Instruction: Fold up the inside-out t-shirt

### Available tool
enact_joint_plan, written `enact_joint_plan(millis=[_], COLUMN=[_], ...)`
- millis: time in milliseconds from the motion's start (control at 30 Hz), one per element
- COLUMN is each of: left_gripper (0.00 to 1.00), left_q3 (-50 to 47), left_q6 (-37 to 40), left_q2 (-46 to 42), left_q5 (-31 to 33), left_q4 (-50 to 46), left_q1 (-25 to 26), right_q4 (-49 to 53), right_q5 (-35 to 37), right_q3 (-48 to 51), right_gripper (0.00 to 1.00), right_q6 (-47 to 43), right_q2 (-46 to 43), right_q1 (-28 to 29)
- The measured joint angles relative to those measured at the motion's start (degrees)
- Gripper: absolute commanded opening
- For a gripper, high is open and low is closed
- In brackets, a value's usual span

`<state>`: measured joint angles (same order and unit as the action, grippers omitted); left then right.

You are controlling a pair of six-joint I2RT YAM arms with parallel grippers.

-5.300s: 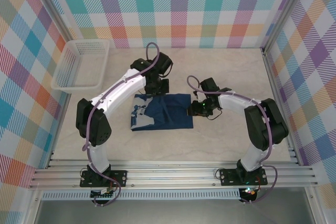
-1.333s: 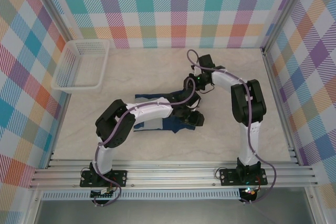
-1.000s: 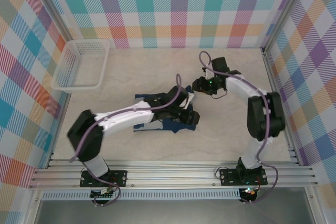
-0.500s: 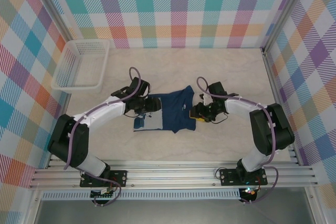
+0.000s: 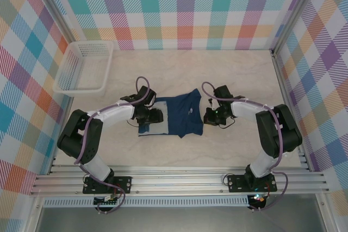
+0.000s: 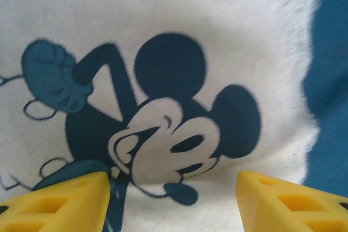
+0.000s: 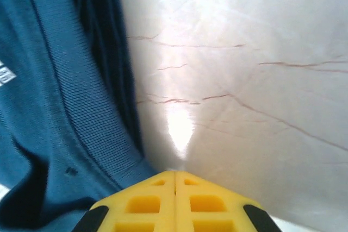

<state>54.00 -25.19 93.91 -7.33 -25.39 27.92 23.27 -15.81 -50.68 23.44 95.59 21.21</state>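
Marbled beige across the surface [image 5: 179, 74] from above, with pastel plaid walls [image 5: 179, 9] on three sides and a metal rail [image 5: 179, 180] along the near edge. Far left, a white mesh basket [image 5: 84, 66]; mid-surface, between both arms, the navy t-shirt [image 5: 182, 115] lying flat. From the left wrist: left jaws well apart over a pale cartoon-mouse print [image 6: 163, 118], gripping nothing. From the right wrist: right jaws pressed shut at the t-shirt's right edge; cloth pinched or not, cannot tell.
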Motion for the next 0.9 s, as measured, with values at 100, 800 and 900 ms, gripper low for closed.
enact_joint_plan(millis=[100, 800, 900], left_gripper=[0.63, 0.63, 0.63], left_q3=[-1.84, -2.97, -3.26], left_q6=[0.00, -0.04, -0.04], left_q2=[0.00, -1.16, -1.46], left_q5=[0.00, -0.26, -0.28], left_q4=[0.26, 1.73, 1.66], left_q1=[0.00, 0.00, 0.00], right_q4=[1.05, -5.40, -5.16], right_q5=[1.70, -7.04, -6.36], right_q3=[-0.52, 2.82, 2.91], right_gripper=[0.19, 0.17, 0.09], right_q6=[-0.57, 2.99, 2.75], right_q2=[-0.44, -0.74, -0.46], right_q1=[0.00, 1.40, 1.40])
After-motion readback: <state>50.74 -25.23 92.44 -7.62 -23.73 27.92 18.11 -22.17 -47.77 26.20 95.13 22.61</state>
